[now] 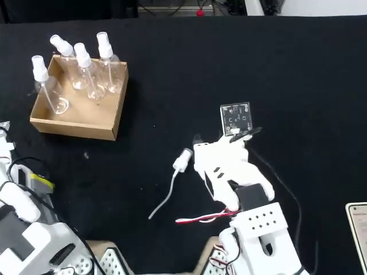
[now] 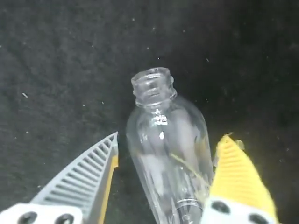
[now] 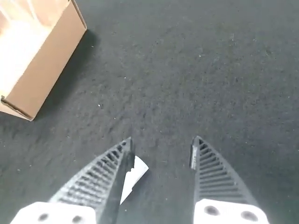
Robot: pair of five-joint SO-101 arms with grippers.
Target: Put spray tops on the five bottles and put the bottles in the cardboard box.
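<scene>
The cardboard box point(image 1: 74, 123) stands at the far left and holds several clear bottles with white spray tops point(image 1: 92, 74). One loose spray top point(image 1: 182, 160) lies mid-table, its thin tube trailing toward the front. My right gripper point(image 1: 192, 150) sits just right of it, open; in the right wrist view the gripper point(image 3: 161, 147) has a white corner of the spray top point(image 3: 134, 175) beside one finger. My left gripper point(image 2: 170, 136) is closing around an uncapped clear bottle point(image 2: 163, 140) whose threaded neck points away from the wrist.
A small square circuit board point(image 1: 235, 117) is mounted on the right gripper. A white card point(image 1: 358, 223) rests at the right edge. The left arm's base and cables point(image 1: 28, 229) occupy the front left corner. The box corner point(image 3: 37, 60) appears far off in the right wrist view.
</scene>
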